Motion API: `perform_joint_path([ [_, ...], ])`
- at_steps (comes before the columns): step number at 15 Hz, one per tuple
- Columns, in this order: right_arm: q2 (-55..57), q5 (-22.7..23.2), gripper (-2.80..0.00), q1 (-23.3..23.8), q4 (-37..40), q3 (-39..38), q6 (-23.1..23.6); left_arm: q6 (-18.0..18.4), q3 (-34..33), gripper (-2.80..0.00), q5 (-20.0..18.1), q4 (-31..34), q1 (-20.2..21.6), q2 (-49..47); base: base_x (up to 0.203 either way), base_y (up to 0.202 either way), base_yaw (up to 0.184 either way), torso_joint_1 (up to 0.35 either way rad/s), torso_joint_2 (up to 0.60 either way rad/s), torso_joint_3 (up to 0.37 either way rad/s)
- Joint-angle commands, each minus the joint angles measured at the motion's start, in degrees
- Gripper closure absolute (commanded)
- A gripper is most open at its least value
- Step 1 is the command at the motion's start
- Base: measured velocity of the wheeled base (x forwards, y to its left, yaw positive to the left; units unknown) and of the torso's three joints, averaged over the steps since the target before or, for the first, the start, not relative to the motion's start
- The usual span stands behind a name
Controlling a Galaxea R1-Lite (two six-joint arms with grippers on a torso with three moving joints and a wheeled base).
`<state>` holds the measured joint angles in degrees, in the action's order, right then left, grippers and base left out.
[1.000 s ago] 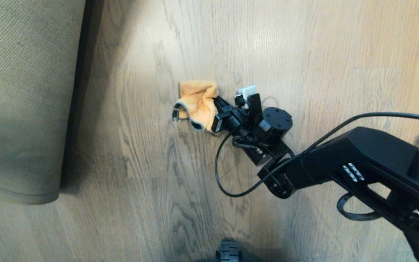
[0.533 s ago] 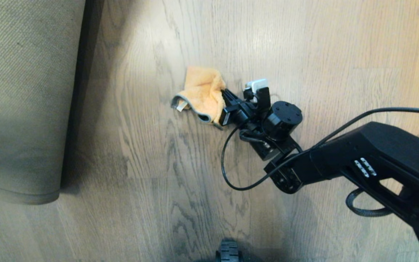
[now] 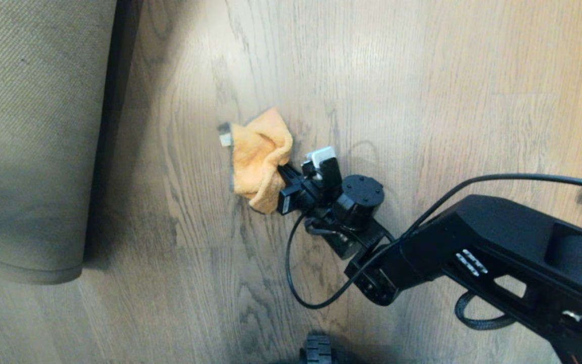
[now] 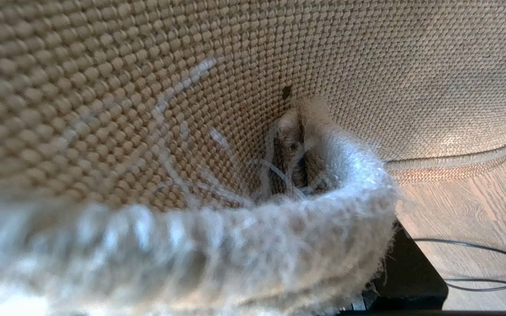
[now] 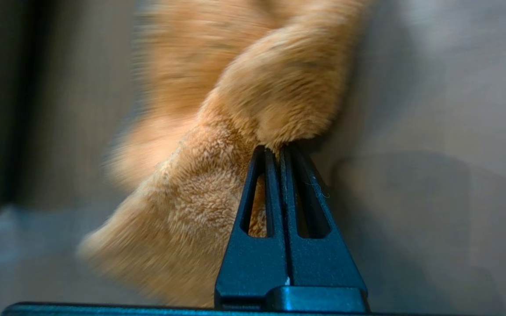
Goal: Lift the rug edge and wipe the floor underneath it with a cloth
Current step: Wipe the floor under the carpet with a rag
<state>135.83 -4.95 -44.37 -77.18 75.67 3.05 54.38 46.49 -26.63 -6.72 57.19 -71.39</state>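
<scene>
Rug [image 3: 28, 141] backing, ribbed and tan, is seen raised along the left side of the head view, its rounded corner hanging near the lower left with a dark shadow cast beside it on the floor [image 3: 422, 101]. The orange cloth [image 3: 258, 159] is pressed bunched against the bare wood planks to the right of the lifted rug and apart from it, a small pale tag showing at its upper left corner. The right gripper [image 3: 285, 188] is reached in from the lower right, and its fingers are clamped on the lower right part of the cloth. A black cable [image 3: 296, 283] is looped below the wrist.

From the left wrist view, the rug's frayed pale edge [image 4: 235, 245] is seen folded up close to the camera, with the woven backing filling most of the frame and a strip of floor visible beyond. The left gripper's own fingers are hidden by the rug, so whether they are apart or together cannot be told.

From the right wrist view, the two dark fingers [image 5: 264, 197] are pressed together with the cloth pinched at their tips, and the fluffy orange folds are spread over the floor ahead of them.
</scene>
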Motion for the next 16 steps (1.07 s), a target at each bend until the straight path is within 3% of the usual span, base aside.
perform_joint_path([
  [1,1.3,0.3,0.0,-3.9,-1.5,-1.1,0.0,0.3,0.0,0.0,-0.2,-0.1,0.1,-0.2,0.0,0.0,0.0,0.0,0.0,0.0],
  [7,3.0,0.0,0.0,-10.0,-2.1,-1.4,-0.1,0.3,-0.1,0.0,-0.2,-0.1,0.2,-0.1,0.0,0.0,0.0,0.0,0.0,0.0],
  [16,5.1,-0.2,0.0,-10.7,-2.1,-0.7,-0.1,0.2,-0.4,0.0,-0.3,-0.1,0.9,-0.1,0.0,0.0,0.0,0.0,0.0,0.0],
])
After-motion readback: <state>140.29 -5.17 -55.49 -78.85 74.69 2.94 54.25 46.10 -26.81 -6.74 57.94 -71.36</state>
